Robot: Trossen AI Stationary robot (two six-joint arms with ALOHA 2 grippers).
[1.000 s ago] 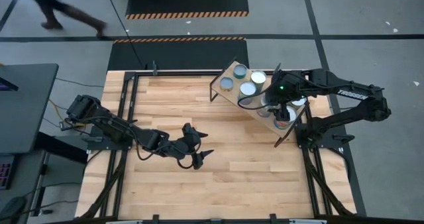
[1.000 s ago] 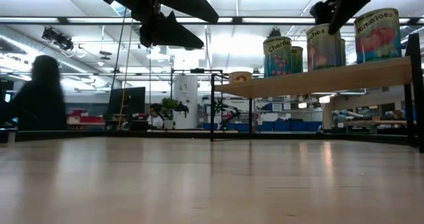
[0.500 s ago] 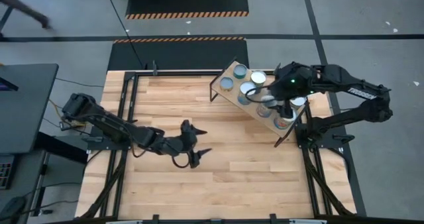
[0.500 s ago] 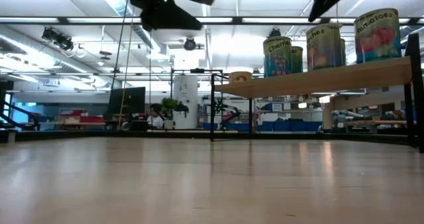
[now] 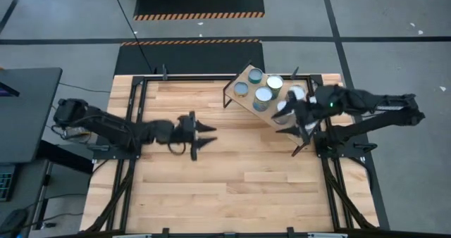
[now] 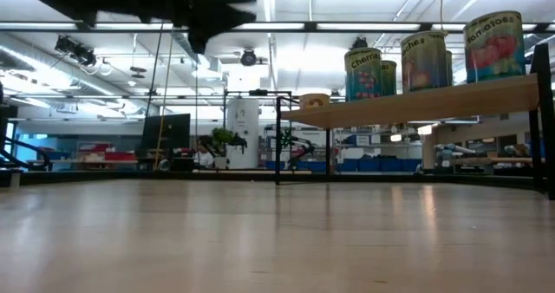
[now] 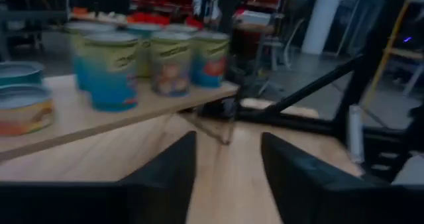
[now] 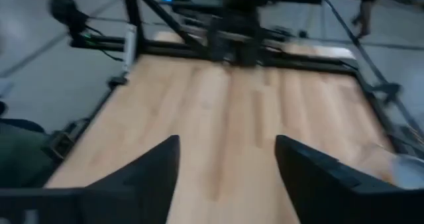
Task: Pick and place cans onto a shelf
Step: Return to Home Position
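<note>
Pulled back toward the table's left side since a second ago: left gripper [image 5: 211,134], fingers spread, holding nothing, hanging over bare planks well apart from the shelf [image 5: 248,74]. Lifted off the shelf's near end and shifted toward the table's near side: right gripper [image 5: 287,118], fingers likewise wide apart and empty (in the low view now almost wholly past the upper edge, where earlier it hung beside the cans). Gone from the floor beyond the table: the person walking past.

Between left gripper and shelf, only open tabletop [image 5: 232,182], pale wood strips inside a black metal frame [image 5: 134,104]. Beside the table on the left, a dark grey desk [image 5: 28,111]; on the floor behind, black mats [image 5: 197,2] with orange-striped edges.

Standing upright on the shelf, unmoved from earlier: cans [image 5: 263,95], round tops silvery, white or bluish, paper labels blue-green with fruit pictures, set in rows along the light-wood board, those at the near end partly hidden under the right arm. Board raised on thin black legs, lying askew at the table's far right corner. Past the left wrist's spread fingers: same cans in a row at the board's edge.
</note>
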